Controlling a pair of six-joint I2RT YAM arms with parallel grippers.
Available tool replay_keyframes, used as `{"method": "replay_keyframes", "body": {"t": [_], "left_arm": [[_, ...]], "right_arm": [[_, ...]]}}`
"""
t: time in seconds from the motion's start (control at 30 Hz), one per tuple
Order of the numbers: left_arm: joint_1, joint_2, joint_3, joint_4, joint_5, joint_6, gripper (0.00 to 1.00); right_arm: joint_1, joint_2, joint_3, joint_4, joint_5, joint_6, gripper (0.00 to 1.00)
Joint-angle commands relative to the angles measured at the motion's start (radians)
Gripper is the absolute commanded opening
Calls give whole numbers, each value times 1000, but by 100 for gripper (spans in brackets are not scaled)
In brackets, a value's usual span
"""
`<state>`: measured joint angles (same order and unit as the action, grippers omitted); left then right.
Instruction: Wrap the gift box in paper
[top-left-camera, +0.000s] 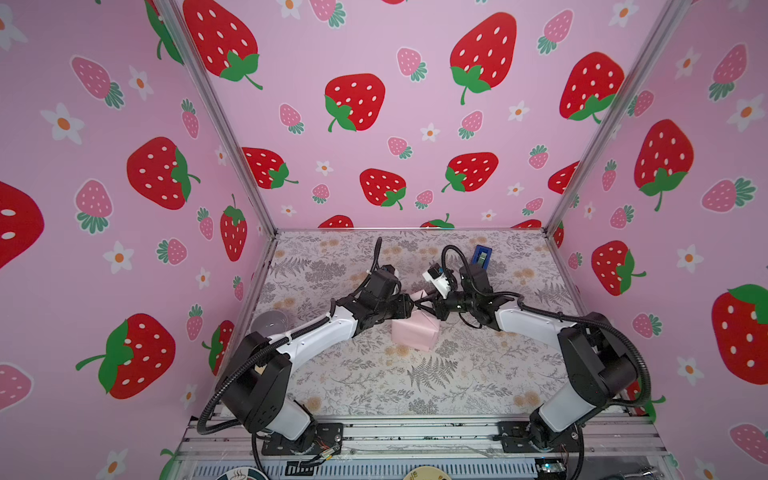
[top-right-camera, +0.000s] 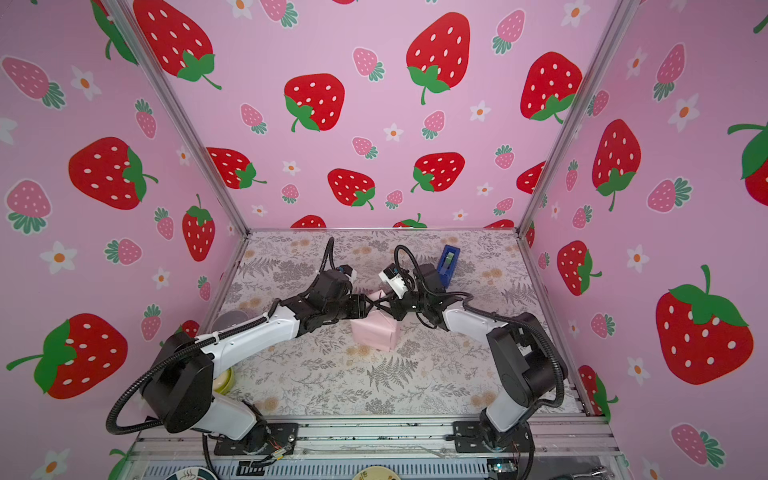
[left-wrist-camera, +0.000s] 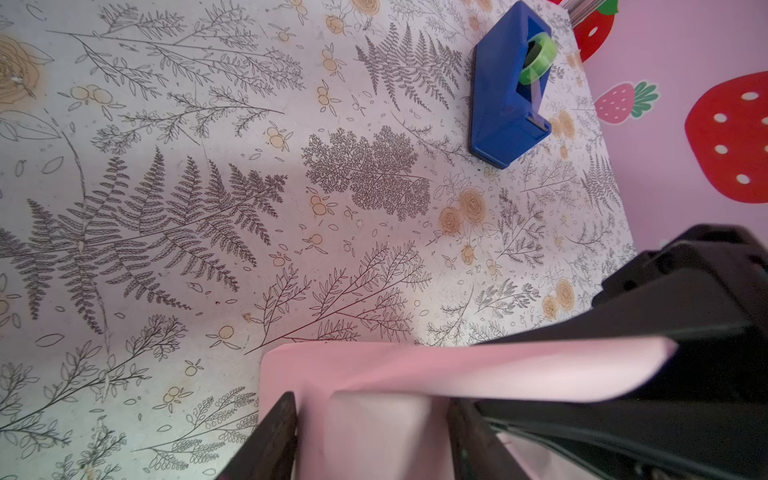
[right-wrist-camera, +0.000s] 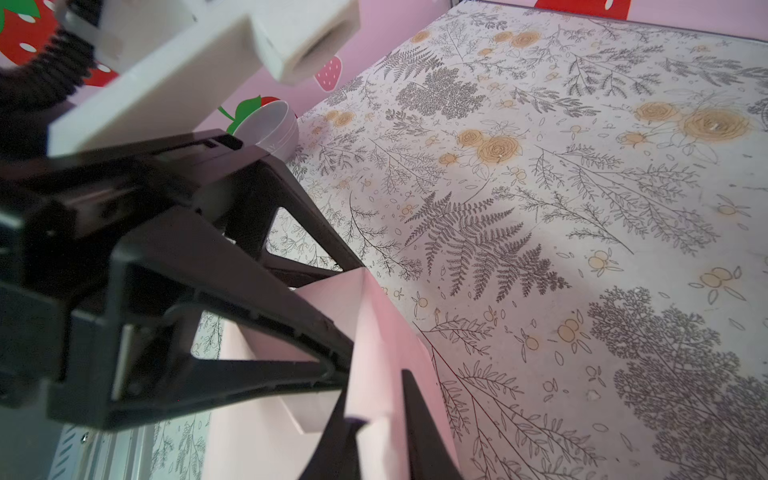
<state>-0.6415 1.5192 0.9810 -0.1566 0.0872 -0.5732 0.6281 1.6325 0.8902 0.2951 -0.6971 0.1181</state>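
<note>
On the fern-printed table (top-left-camera: 436, 386), midway between the two arms, sits a parcel of pale pink paper (top-left-camera: 415, 336). The gift box is hidden inside it, and no black shows. From that I judge the wrap well along, with the step in hand being to close the flap at the parcel's far end. Done well, the fold is drawn snug over the edge and held flat, without tearing the thin sheet, until tape from the blue tape dispenser (top-left-camera: 481, 255) near the back wall can fix it. The left gripper (left-wrist-camera: 372, 399) has its jaws about half apart. Paper fills the gap and touches both fingers, so it appears to grip the paper. The right gripper (right-wrist-camera: 373, 385) has narrow jaws either side of a raised flap, but I cannot tell whether they pinch it.
</note>
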Motion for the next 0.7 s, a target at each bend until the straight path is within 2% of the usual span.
{"method": "replay_keyframes", "body": {"t": [0.0, 0.3, 0.5, 0.67], "left_arm": [[-9, 29, -20, -199, -34, 25, 59], [-9, -75, 77, -265, -54, 47, 59], [-9, -157, 120, -351, -46, 48, 59], [-10, -213, 26, -265, 82, -40, 58]], "right_arm": [[5, -30, -38, 46, -3, 17, 14], [21, -119, -139, 131, 131, 90, 0], [44, -193, -195, 132, 356, 126, 0], [91, -236, -215, 97, 552, 96, 0]]}}
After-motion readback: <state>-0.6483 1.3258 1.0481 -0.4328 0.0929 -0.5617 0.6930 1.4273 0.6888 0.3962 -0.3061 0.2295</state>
